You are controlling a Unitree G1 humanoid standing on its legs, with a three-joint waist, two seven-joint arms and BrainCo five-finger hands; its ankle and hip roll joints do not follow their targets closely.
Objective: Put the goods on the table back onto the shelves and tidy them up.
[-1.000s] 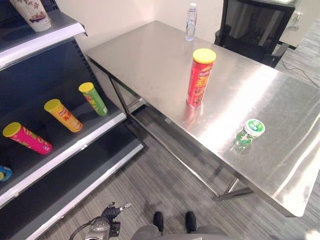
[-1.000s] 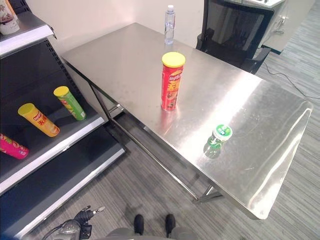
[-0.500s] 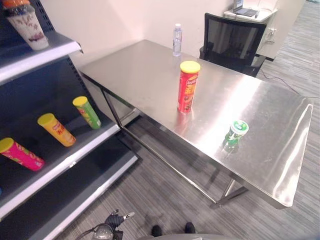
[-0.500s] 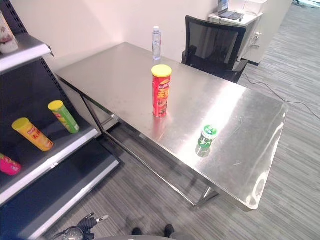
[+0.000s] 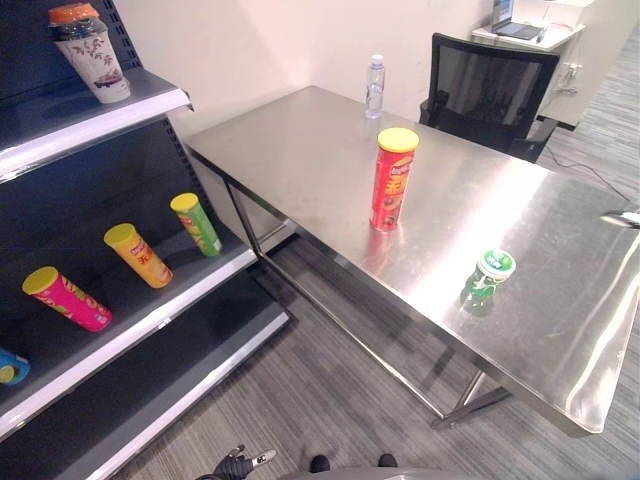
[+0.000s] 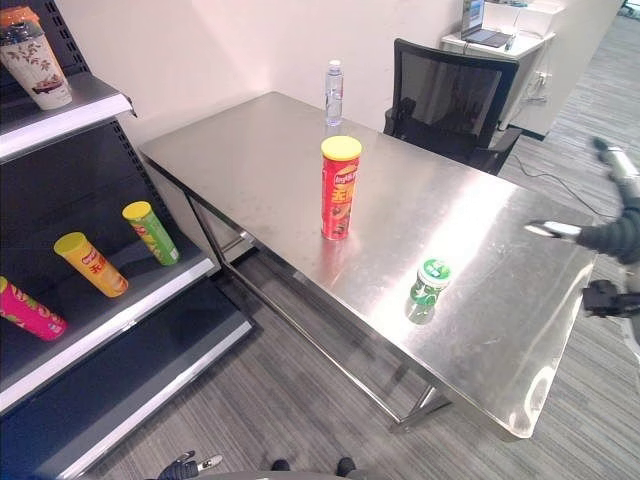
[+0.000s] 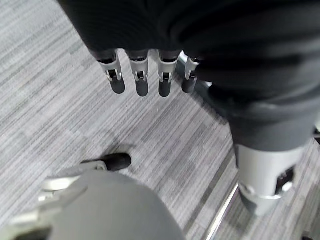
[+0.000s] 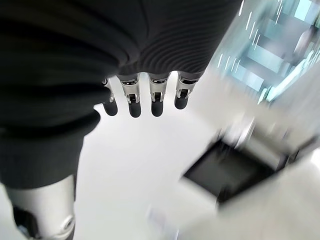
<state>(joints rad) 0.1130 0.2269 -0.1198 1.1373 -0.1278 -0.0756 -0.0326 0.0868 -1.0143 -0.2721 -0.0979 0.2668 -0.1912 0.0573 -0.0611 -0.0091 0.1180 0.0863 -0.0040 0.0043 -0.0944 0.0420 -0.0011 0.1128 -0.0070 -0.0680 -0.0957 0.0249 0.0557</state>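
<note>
Tubes already stand on the shelf. The red can and the green cup stand on the table, untouched. The left hand hangs low and the right hand is raised, both holding nothing.

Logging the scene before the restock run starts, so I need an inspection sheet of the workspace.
Surface: steel table, shiny, dry.
Job's things: red chip can upright mid-table; green-lidded cup nearer the front edge; both untouched.
Shelves: green can, yellow can and pink can standing on the middle shelf; a tall cup on the top shelf.
Clutter: water bottle at the table's far edge.
Hands: left hand low over the floor; right hand raised; both empty, fingers straight.
Cables: one on the floor by the chair.
Surroundings: black chair, desk with laptop.
</note>
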